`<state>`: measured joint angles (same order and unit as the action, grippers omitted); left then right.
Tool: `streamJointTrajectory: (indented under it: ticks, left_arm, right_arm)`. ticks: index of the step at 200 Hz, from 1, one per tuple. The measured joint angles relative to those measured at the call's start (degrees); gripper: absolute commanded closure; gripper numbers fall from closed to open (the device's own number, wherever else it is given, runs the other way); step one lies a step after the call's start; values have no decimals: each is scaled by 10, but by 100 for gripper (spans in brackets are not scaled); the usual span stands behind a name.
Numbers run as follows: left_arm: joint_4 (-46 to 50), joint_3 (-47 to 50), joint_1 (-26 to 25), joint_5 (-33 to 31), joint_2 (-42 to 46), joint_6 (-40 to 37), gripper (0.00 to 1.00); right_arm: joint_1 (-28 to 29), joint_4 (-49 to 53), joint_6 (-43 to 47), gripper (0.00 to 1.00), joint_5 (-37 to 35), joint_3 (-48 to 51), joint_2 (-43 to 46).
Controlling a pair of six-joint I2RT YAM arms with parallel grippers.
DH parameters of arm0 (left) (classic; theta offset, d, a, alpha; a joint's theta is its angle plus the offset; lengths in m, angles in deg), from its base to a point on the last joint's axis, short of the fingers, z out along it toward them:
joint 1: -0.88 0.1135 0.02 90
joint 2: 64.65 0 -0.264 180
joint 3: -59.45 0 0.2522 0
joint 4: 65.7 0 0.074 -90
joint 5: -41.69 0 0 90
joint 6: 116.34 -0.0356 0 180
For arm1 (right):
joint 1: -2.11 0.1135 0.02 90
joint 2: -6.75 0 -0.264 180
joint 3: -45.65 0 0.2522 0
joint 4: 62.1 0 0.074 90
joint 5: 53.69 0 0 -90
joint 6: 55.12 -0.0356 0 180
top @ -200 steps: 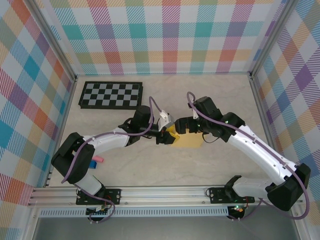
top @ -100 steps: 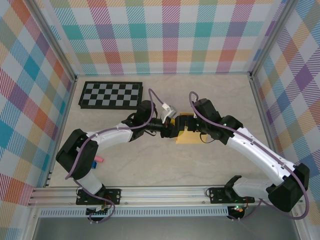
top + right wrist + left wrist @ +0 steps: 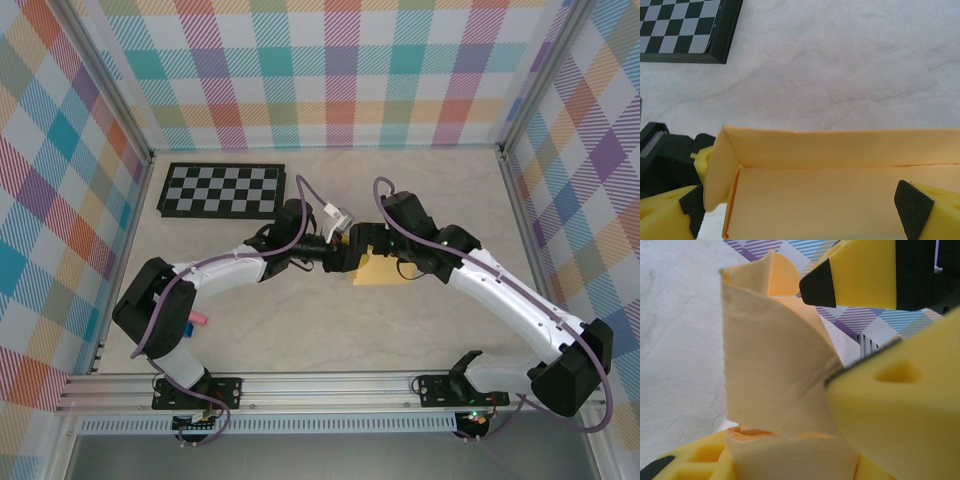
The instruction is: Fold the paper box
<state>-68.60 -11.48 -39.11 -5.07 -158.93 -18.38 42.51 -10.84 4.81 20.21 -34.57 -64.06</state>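
- Box (image 3: pixel 385 274) is held up above the middle of the table (image 3: pixel 300 330), half formed, with its long wall and one end flap up.
- left gripper (image 3: pixel 345 257) is part closed, pinching that end flap. Looks like it's keeping it upright so it won't flop back.
- right gripper (image 3: pixel 802 205) is spread wide across the box, gripping nothing, probably lining up the next fold.

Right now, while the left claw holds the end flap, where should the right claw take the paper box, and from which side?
Probably the long upright wall of the paper box, near its middle, from above, one finger each side. It stands thin with a free top edge; the base is held off the table by the left claw. Keep away from the end flap in the left claw.
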Motion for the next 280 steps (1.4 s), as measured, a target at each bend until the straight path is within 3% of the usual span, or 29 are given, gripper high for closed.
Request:
streamJointTrajectory:
  ticks: [36, 91, 197, 234, 280]
  left_arm:
    - [-5, 4, -2, -10, 4, -2, 62]
    - [-26, 23, -4, -10, 11, -9, 63]
    - [-31, 41, -16, -63, 34, -156, 63]
    - [-46, 67, -19, -76, 33, -231, 62]
    - [-106, 130, -25, -80, 13, -315, 61]
  right_arm:
    - [1, 5, -7, 13, -20, 0, -1]
    - [2, 3, -12, 15, -22, 20, 6]
    - [-11, -30, 15, 12, 108, 66, 118]
    - [-106, 33, 49, 11, 191, 52, 158]
    - [-264, 117, 118, 15, 266, -5, 92]
